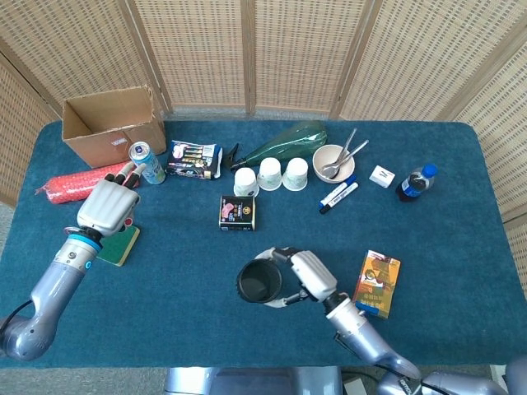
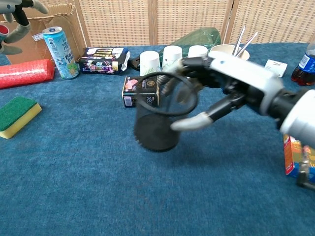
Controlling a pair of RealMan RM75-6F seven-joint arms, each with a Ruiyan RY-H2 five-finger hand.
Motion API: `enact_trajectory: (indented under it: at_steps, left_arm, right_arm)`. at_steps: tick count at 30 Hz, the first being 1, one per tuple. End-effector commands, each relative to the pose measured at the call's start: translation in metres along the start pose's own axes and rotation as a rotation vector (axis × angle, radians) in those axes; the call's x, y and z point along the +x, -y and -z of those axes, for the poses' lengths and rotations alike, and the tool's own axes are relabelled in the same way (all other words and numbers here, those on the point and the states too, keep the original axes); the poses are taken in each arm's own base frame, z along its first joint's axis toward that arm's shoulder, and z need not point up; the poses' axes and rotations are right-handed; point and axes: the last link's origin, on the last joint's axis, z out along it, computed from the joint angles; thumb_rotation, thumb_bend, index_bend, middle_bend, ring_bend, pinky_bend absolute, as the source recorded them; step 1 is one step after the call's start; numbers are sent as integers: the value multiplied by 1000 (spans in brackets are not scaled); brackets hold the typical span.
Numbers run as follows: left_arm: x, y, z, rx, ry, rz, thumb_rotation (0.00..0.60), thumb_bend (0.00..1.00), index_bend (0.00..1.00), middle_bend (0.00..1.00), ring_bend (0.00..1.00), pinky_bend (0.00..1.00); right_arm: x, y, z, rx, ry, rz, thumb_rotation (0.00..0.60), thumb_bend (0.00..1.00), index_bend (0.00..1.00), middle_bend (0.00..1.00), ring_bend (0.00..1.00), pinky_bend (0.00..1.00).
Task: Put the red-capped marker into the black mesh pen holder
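Observation:
My right hand (image 1: 310,276) (image 2: 230,84) grips the black mesh pen holder (image 1: 259,281) (image 2: 160,119) by its rim and holds it tilted just above the cloth at the front centre, with its mouth facing up and slightly right. My left hand (image 1: 107,206) (image 2: 12,18) is raised at the far left, over the sponge. Its fingers are curled around the red-capped marker (image 2: 2,28). Only the red end of the marker shows, at the edge of the chest view.
A green-and-yellow sponge (image 1: 117,245) lies under the left hand, with a drink can (image 1: 146,162), a red roll (image 1: 78,179) and a cardboard box (image 1: 111,123) behind it. A small black box (image 1: 237,211), paper cups (image 1: 270,174), a bowl (image 1: 333,160), blue markers (image 1: 338,196) and an orange carton (image 1: 376,284) are nearby.

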Motion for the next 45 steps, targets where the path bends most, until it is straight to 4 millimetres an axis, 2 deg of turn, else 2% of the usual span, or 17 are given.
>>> enact_trajectory:
  at_steps: [1, 4, 15, 18, 27, 36, 39, 43, 45]
  left_arm:
    - [1, 1, 0, 0, -1, 3, 600, 413, 750, 0, 0, 297]
    - [2, 2, 1, -1, -3, 2, 600, 412, 750, 0, 0, 297]
    - [1, 5, 1, 3, 0, 18, 600, 413, 749, 0, 0, 298]
    - [-1, 5, -1, 4, 4, 21, 600, 413, 750, 0, 0, 298]
    - [-1, 4, -1, -2, 0, 25, 600, 413, 749, 0, 0, 298]
    - [0, 9, -1, 8, -4, 28, 600, 413, 747, 0, 0, 298]
    - [1, 10, -1, 11, -5, 29, 600, 413, 747, 0, 0, 298]
    - [2, 10, -1, 10, -7, 28, 600, 413, 747, 0, 0, 298]
    - [3, 11, -1, 12, -10, 31, 600, 413, 746, 0, 0, 298]
  right_arm:
    - [-11, 6, -8, 9, 23, -4, 600, 0, 397, 496, 384, 342]
    - [-16, 6, -17, 2, 30, -7, 600, 0, 398, 496, 384, 342]
    - [-37, -18, -37, -89, 52, -4, 600, 0, 407, 499, 384, 342]
    - [-43, -15, -41, -92, 61, -17, 600, 0, 407, 499, 384, 342]
    - [-66, 10, -64, -59, 80, -30, 600, 0, 408, 500, 384, 342]
    - [-72, 8, -75, -74, 68, -20, 600, 0, 407, 496, 384, 342]
    - [-72, 3, -72, -80, 78, -39, 600, 0, 340, 442, 346, 331]
    - [-71, 0, -68, -76, 98, -93, 600, 0, 138, 250, 217, 290]
    - [-68, -1, -65, -63, 97, -103, 600, 0, 82, 180, 167, 278]
